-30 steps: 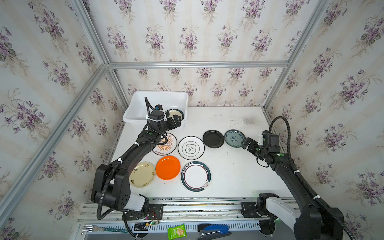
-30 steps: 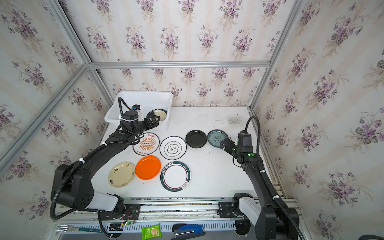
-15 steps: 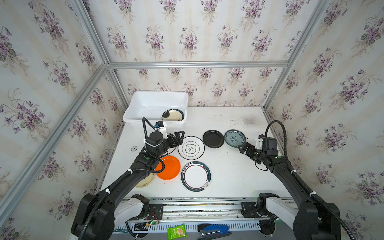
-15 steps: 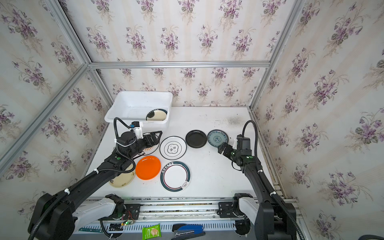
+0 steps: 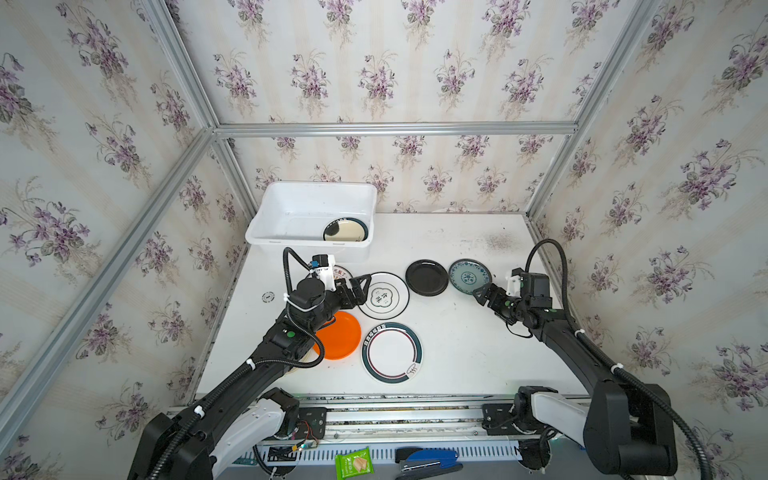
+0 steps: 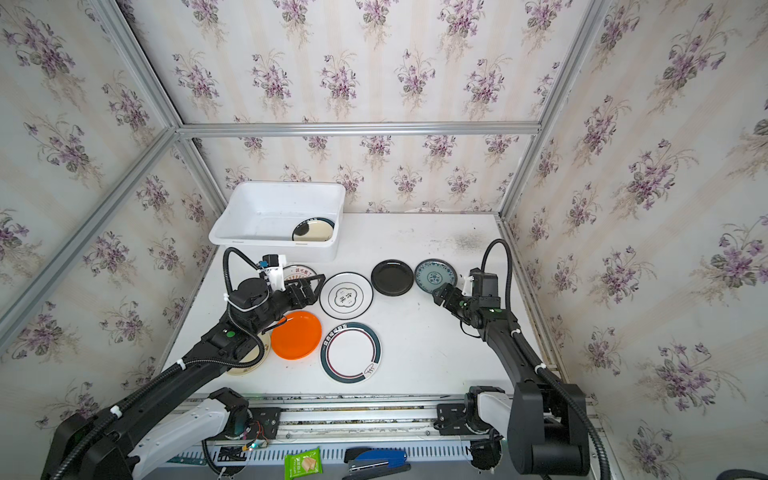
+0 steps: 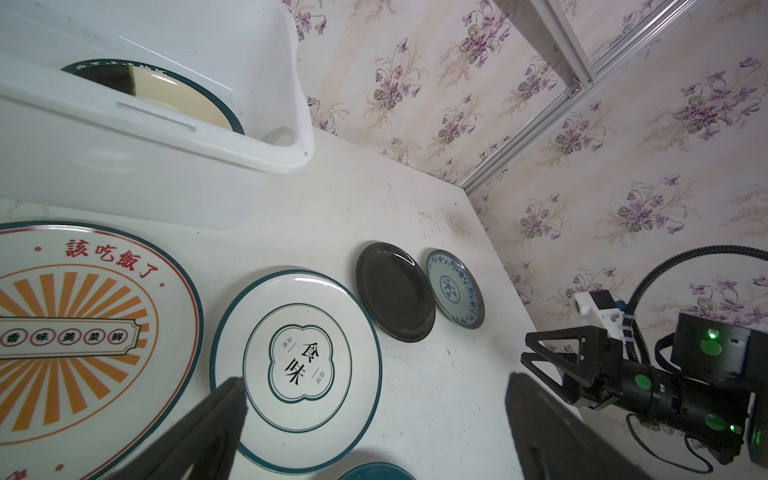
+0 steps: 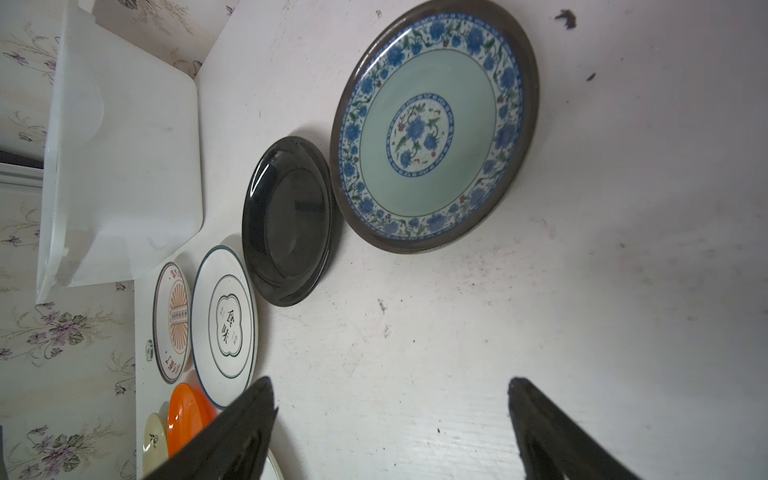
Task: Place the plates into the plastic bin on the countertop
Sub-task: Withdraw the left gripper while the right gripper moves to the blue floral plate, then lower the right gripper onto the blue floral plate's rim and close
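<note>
One plate [image 5: 345, 230] sits in the plastic bin [image 5: 307, 242]; the rest wait on the countertop [image 5: 457, 353]. My left gripper [image 5: 360, 289] by the emblem plate [image 5: 383, 296] and right gripper [image 5: 482, 293] by the blue plate [image 5: 469, 276] hang spread, empty. Next, I reckon, pinch a rim.

A green snack packet [image 5: 354, 462] lies at six o'clock in both top views, with a blue stapler [image 5: 428, 460] just beside it at its three o'clock. Purple-flowered wallpaper [image 5: 374, 75] covers the walls, crossed by aluminium frame bars [image 5: 395, 128].
</note>
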Controlling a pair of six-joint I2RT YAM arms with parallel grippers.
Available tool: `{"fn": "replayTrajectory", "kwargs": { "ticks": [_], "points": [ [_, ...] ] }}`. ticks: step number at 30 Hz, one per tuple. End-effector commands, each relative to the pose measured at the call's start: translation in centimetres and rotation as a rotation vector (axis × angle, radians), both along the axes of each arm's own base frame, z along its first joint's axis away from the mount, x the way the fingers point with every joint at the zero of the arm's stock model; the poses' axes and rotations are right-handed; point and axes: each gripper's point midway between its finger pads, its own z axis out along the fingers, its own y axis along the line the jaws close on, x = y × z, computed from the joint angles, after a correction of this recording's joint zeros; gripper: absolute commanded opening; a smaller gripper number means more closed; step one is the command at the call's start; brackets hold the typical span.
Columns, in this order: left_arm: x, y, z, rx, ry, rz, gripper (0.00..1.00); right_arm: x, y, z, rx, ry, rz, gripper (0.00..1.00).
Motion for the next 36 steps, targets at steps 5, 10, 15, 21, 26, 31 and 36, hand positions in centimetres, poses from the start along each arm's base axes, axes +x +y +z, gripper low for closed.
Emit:
{"fn": "replayTrajectory", "kwargs": {
  "ticks": [5, 10, 15, 21, 26, 31, 36],
  "points": [
    [0.8, -1.1, 2.3, -0.026, -0.114, -0.043, 0.99, 1.6, -1.0, -0.9, 0.001, 0.03, -0.026, 0.81],
    [0.2, -1.4, 2.5, -0.039, -0.176, -0.077, 0.99, 1.4, -2.1, -1.6, -0.03, 0.032, -0.054, 0.78],
    [0.5, -1.2, 1.6, -0.013, -0.175, -0.066, 0.99, 2.4, -3.3, -1.2, -0.045, -0.019, -0.077, 0.74],
    [0.5, -2.3, 1.9, -0.068, -0.189, -0.119, 0.99, 4.8, -3.2, -0.5, 0.019, -0.052, -0.067, 0.69],
    [0.6, -3.0, 1.3, -0.086, -0.171, -0.145, 1.0, 6.6, -3.8, -2.0, 0.032, 0.003, -0.072, 0.66],
    [0.9, -3.1, 0.0, -0.069, -0.152, -0.145, 0.99, 8.0, -4.7, -3.8, 0.045, 0.017, -0.109, 0.61],
    [0.9, -3.2, -0.2, -0.071, -0.157, -0.15, 0.99, 9.1, -5.1, -5.0, 0.059, 0.018, -0.144, 0.55]
  ]
}}
